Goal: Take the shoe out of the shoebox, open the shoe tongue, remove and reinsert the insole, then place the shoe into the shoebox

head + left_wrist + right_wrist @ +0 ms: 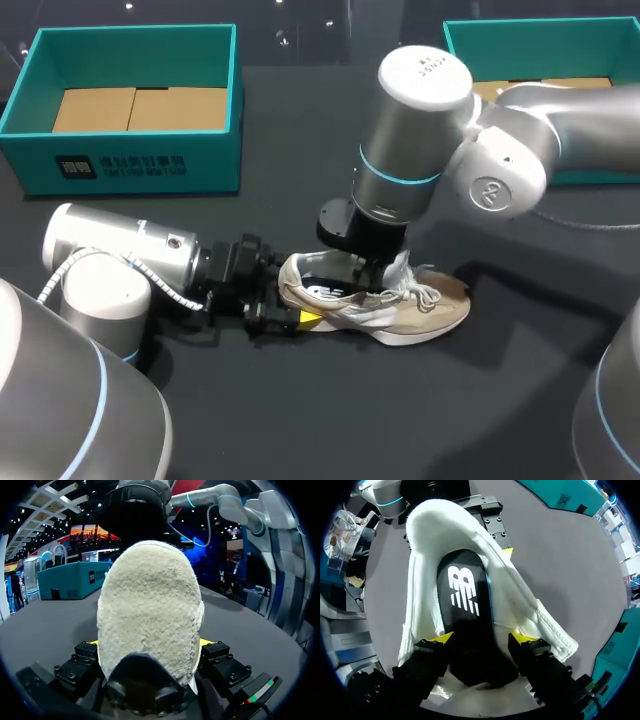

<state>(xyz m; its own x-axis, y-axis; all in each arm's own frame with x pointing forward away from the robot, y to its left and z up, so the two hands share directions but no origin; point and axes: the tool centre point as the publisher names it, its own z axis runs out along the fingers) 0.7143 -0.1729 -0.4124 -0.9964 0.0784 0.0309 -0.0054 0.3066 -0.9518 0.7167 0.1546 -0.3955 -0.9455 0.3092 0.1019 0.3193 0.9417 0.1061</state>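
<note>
Left gripper (pixel 150 642), right gripper (pixel 481 639): sitting well apart from left shoebox (pixel 140 160) and right shoebox (pixel 560 55), both holding brown cardboard (pixel 135 108). Left clamping shoe (pixel 420 318) by heel; right, spread wide, pinching insole (pixel 467 605) inside shoe.

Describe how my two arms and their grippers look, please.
Both arms are thick silver-grey tubes with rounded joint caps and thin light-blue rings. The left arm has a white braided cable along it; the right arm bears a round emblem on one cap. The left gripper and right gripper are black, blocky, bolted, with yellow fingertips.
</note>
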